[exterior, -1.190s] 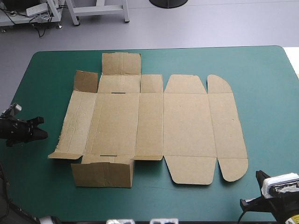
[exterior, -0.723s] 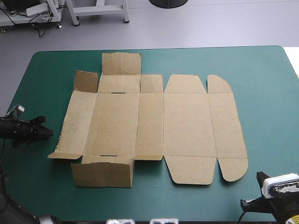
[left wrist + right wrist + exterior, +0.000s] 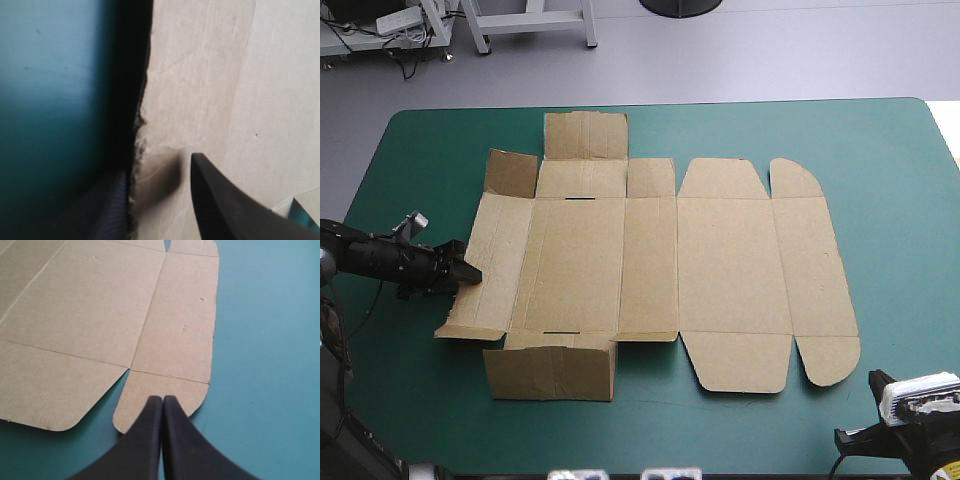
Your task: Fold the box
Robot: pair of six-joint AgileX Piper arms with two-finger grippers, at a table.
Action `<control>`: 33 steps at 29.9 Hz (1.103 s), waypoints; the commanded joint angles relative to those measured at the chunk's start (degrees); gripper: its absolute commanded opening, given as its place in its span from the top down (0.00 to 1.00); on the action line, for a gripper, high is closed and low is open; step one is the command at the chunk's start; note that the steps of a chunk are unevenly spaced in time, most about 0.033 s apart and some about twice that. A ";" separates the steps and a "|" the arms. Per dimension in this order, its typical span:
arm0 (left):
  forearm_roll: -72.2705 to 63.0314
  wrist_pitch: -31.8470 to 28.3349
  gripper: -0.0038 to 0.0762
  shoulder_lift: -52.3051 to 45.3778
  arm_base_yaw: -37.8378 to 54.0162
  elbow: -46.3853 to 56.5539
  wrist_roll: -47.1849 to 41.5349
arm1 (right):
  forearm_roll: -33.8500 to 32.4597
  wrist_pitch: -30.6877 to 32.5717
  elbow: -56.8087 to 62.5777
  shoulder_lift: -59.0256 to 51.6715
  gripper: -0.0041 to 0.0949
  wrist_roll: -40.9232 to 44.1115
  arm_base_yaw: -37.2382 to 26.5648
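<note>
The brown box (image 3: 650, 270) lies as a cut sheet spread across the middle of the teal-green table (image 3: 890, 160). Its small flaps at the far left (image 3: 510, 172) and the near left panel (image 3: 548, 370) stand slightly raised. My left gripper (image 3: 468, 272) is at the sheet's left edge, open. In the left wrist view one black finger (image 3: 225, 205) rests over the box (image 3: 225, 75) and the other sits beneath the frayed edge. My right gripper (image 3: 162, 399) is shut, hovering just short of the rounded near-right flap (image 3: 165, 395) of the box (image 3: 100, 305).
Bare teal-green cover surrounds the sheet on all sides, widest at the right (image 3: 910, 250) and left. Metal table legs (image 3: 530, 25) stand on the floor beyond the far edge.
My left gripper has travelled right from the table's left edge to the sheet's left edge and now straddles it. The whole sheet has shifted slightly to the right. The right arm has stayed still.
</note>
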 commanded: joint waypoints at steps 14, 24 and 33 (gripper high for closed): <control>-7.54 5.96 0.60 -1.99 -5.89 -1.04 -4.05 | -0.77 -4.10 -1.27 0.78 0.97 -0.04 -0.11; -11.14 5.96 0.79 -1.99 -11.17 -1.04 -4.29 | -0.89 -4.29 -1.27 0.78 0.97 -0.04 -0.11; -4.28 5.96 0.96 -2.37 -11.65 -1.90 -5.13 | -1.02 -4.56 -1.27 0.78 0.97 -0.04 -0.11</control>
